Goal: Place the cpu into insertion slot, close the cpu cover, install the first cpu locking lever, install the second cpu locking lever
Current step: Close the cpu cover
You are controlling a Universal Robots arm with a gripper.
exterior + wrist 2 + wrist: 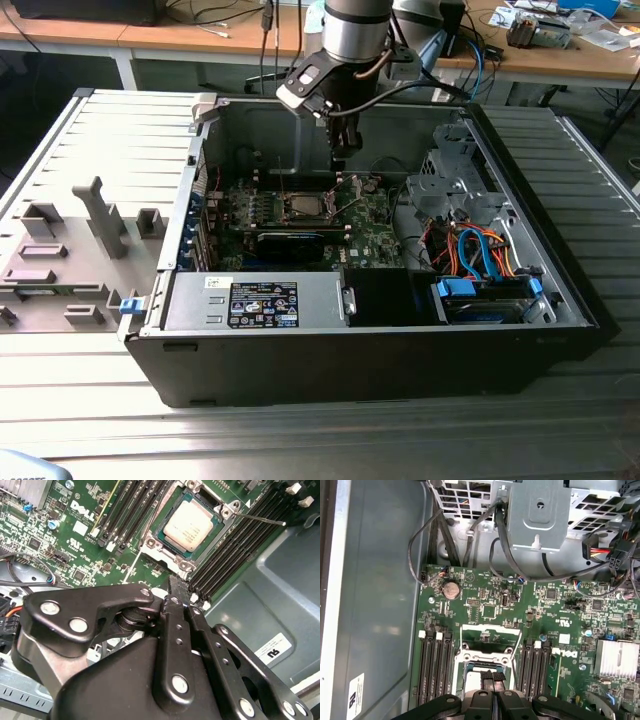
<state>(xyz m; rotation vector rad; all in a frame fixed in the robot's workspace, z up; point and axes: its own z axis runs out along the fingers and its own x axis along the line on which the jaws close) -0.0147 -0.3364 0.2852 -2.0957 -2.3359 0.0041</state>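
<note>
The cpu (189,526) is seen lying flat in the insertion slot (150,542) on the green circuit board (75,550) with its silvery top uncovered, while in the first wrist view the cpu cover (490,627) is swung open at one side of the slot. The end effector (493,676) is clenched, its fingertips pressed together on nothing, and is held above the board close to the slot. Two thin locking levers (260,519) are left unlatched, sticking out past the slot, inside the open computer case (360,350) set on the ribbed metal counter (300,440).
</note>
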